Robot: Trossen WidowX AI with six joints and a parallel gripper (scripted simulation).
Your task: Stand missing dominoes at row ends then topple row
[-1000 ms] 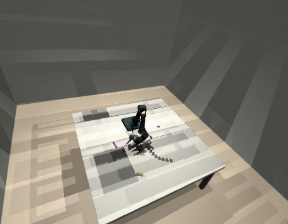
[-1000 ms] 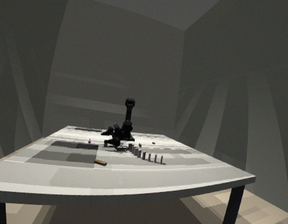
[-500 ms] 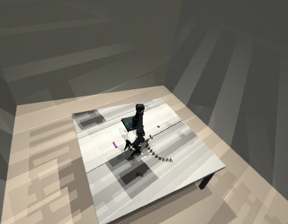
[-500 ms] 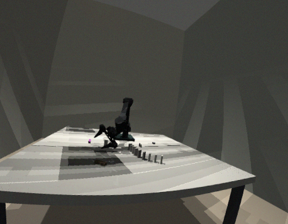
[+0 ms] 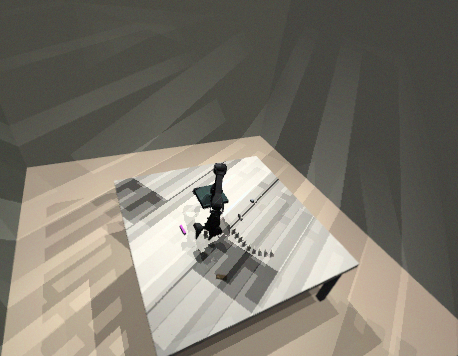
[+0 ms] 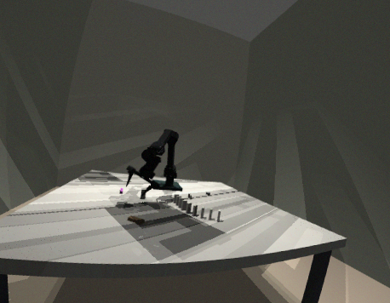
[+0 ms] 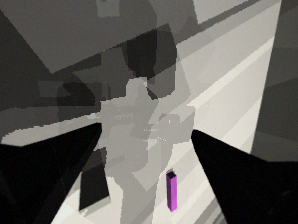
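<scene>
The row of grey dominoes [image 5: 249, 248] [image 6: 195, 210] stands upright in a curve. A single dark-looking domino [image 5: 206, 234] [image 6: 143, 197] [image 7: 94, 185] appears to stand upright away from the row, beside one finger and not between the fingertips; its contact with the finger cannot be judged. A magenta stick [image 5: 182, 229] [image 6: 121, 191] [image 7: 171, 194] lies on the table on the far side of the gripper from the row. My gripper [image 5: 202, 234] [image 6: 134, 191] [image 7: 147, 130] is wide open and empty, tilted downward above the table. The arm hides part of the space near the row's closer end.
A brown block [image 5: 221, 276] [image 6: 136, 220] lies on the table [image 5: 167, 330] [image 6: 78, 253] toward the front. Two small dark objects, one [image 5: 240, 217] [image 6: 189, 196] near the row and one [image 5: 253, 201] [image 6: 208, 193] farther back, are on the table. The green base plate [image 5: 203, 196] [image 6: 174, 185] is under the arm.
</scene>
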